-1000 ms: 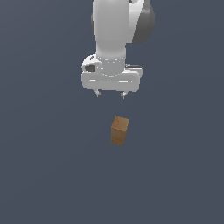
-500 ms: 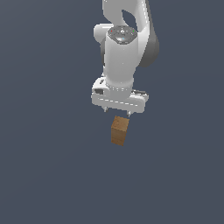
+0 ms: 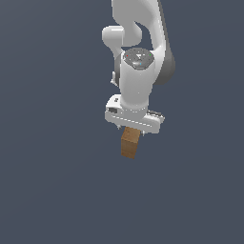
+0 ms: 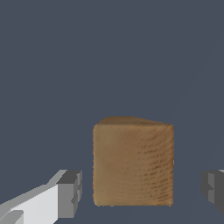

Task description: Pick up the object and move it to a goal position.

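Observation:
The object (image 3: 129, 147) is a small brown wood-grained block, taller than wide, standing upright on the dark grey floor. My white gripper (image 3: 131, 131) hangs directly over it, low enough that the hand covers only the back edge of the block's top in the exterior view. In the wrist view the block (image 4: 133, 164) sits between the two grey fingertips (image 4: 70, 194), with a gap on each side. The gripper (image 4: 141, 191) is open and touches nothing.
The white arm (image 3: 138, 57) rises behind the hand toward the top of the exterior view. A plain dark grey floor (image 3: 52, 181) surrounds the block, with no other object in sight.
The arm has swung toward the exterior view's right and come down, from well above the block to straddling its top. The block has not moved.

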